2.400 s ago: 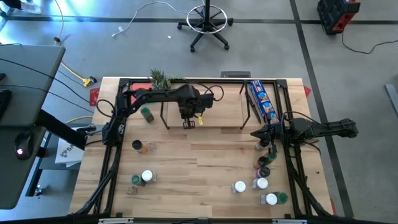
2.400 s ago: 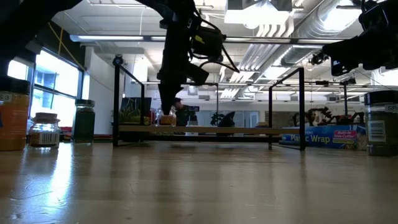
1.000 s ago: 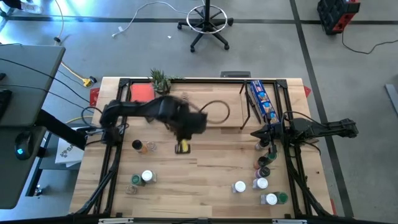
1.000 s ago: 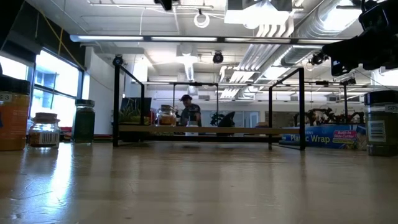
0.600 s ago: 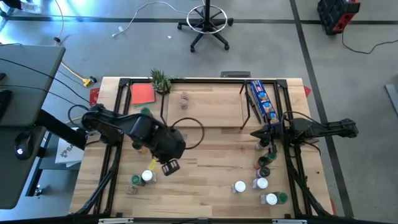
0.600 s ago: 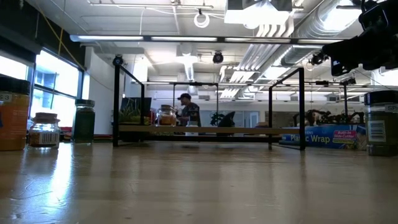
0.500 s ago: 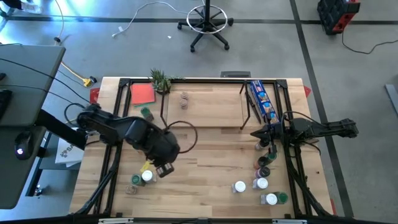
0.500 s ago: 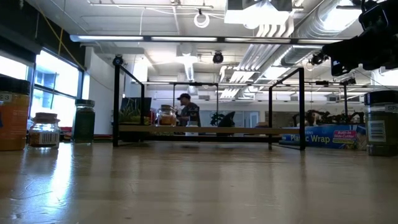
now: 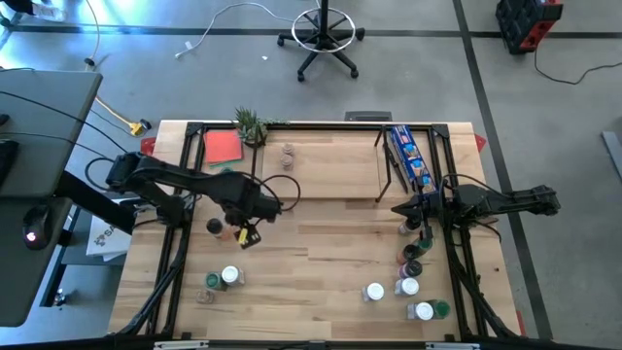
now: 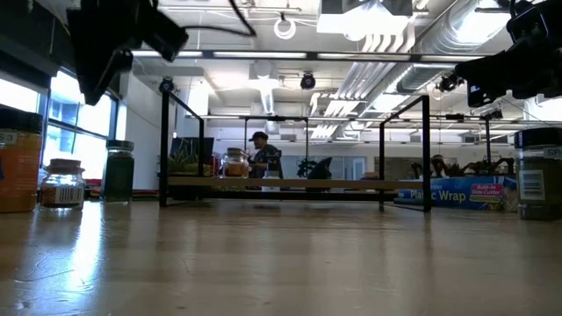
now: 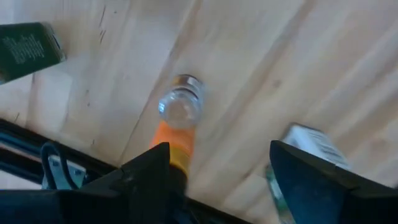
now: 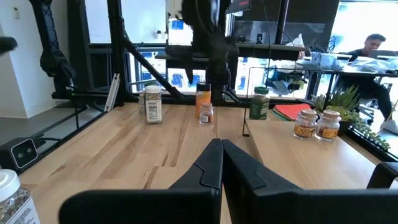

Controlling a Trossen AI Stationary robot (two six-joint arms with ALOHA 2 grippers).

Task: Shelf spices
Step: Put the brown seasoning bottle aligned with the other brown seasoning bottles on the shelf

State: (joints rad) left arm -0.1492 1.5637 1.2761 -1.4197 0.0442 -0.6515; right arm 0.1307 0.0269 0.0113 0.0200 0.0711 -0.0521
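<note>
On the shelf [image 9: 321, 170], upper middle of the high view, stand only two spices [image 9: 288, 154]. The rest wait on the desk [image 9: 321, 262]: several at left, a cluster [image 9: 413, 272] at lower right. Most of the job seems undone. Left claw [image 9: 245, 234], fingers apart, hovers over an orange-filled jar [image 11: 177, 134]; right claw [image 9: 400, 210] waits, fingers together.

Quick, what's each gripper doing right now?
Left gripper: open, empty, above the orange jar.
Right gripper: shut, empty, waiting at the table's right side.
</note>
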